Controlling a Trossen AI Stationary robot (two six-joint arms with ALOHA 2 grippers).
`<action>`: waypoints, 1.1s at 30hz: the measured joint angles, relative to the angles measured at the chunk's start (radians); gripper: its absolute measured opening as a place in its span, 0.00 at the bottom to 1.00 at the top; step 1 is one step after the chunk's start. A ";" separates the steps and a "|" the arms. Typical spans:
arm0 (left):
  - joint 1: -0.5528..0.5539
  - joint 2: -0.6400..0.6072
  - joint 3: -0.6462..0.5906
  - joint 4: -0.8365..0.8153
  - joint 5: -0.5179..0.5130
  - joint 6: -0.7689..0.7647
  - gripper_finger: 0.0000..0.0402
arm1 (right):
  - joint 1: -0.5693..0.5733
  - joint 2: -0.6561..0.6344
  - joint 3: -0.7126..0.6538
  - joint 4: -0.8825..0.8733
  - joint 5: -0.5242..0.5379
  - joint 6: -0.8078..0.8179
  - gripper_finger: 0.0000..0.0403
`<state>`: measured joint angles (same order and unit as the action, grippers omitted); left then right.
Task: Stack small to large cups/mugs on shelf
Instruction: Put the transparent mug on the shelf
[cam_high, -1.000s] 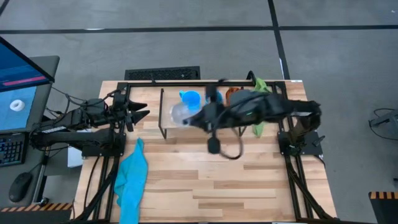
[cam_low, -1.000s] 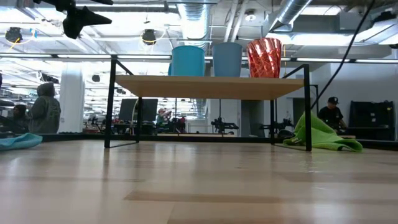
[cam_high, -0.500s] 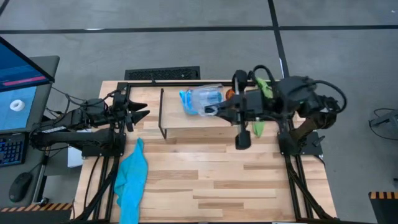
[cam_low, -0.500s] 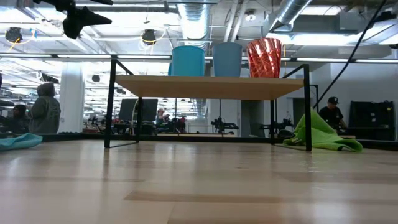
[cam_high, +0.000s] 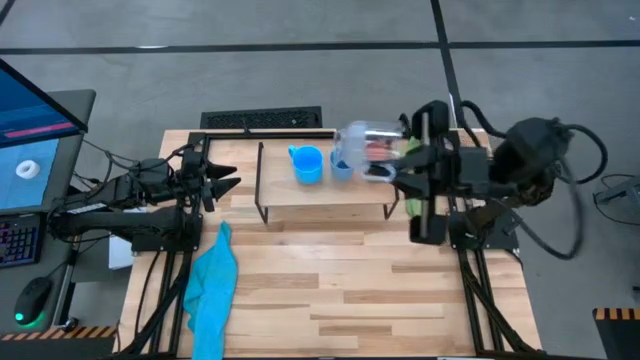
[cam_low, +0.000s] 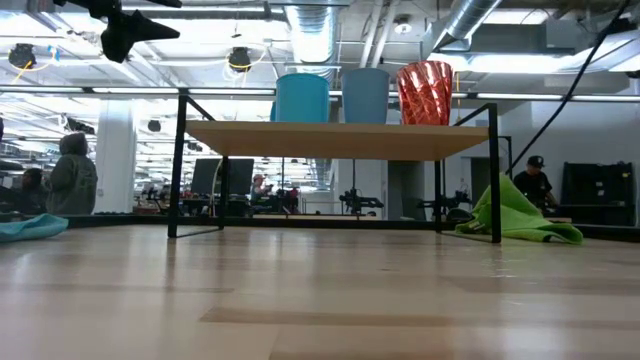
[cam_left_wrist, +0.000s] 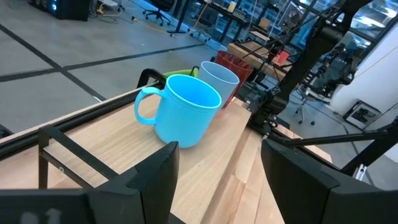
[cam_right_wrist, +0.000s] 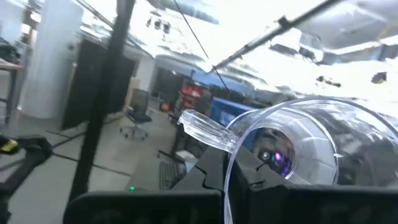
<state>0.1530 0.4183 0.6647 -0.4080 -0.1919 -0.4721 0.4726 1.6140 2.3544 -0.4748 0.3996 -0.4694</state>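
The shelf (cam_high: 320, 195) stands at the table's far middle. On it, in a row, stand the light-blue mug (cam_high: 306, 163), the blue cup (cam_high: 341, 165) and the orange cup (cam_low: 425, 92). My right gripper (cam_high: 385, 172) is shut on the clear glass cup (cam_high: 358, 138), high above the shelf's right end and over the orange cup. The low view does not show this cup. My left gripper (cam_high: 234, 178) is open and empty, in the air left of the shelf, pointing at the mug (cam_left_wrist: 183, 109). My right gripper holds the clear glass cup by the end nearest the arm (cam_high: 374, 170), coming level from the table's right side. The glass and the gripper body hide how the fingers sit on it. The cup (cam_right_wrist: 292, 155) lies on its side, lifted clear, its small handle (cam_right_wrist: 204, 130) sticking out.
A green cloth (cam_low: 520, 220) lies by the shelf's right legs. A blue cloth (cam_high: 212, 285) lies at the table's left. A dark keyboard (cam_high: 262, 120) sits at the far edge. The near half of the tabletop (cam_high: 340, 290) is bare wood.
My right gripper has carried the clear glass cup from over the shelf's left part toward the table's right and far edges, to above the orange cup, the arm drawing back to the right. The three vessels on the shelf have stayed put.
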 joint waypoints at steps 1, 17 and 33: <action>0.000 0.000 0.000 0.000 0.000 0.000 0.55 | 0.008 -0.001 0.000 0.007 -0.002 -0.010 0.04; 0.000 0.000 0.000 0.002 -0.004 0.018 0.55 | 0.170 -0.031 0.000 0.008 -0.065 -0.164 0.03; 0.000 0.000 0.000 0.002 -0.004 0.042 0.55 | 0.254 -0.063 0.000 -0.022 -0.281 -0.186 0.04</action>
<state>0.1530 0.4179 0.6647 -0.4057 -0.1955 -0.4303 0.7265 1.5507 2.3543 -0.4970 0.1188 -0.6557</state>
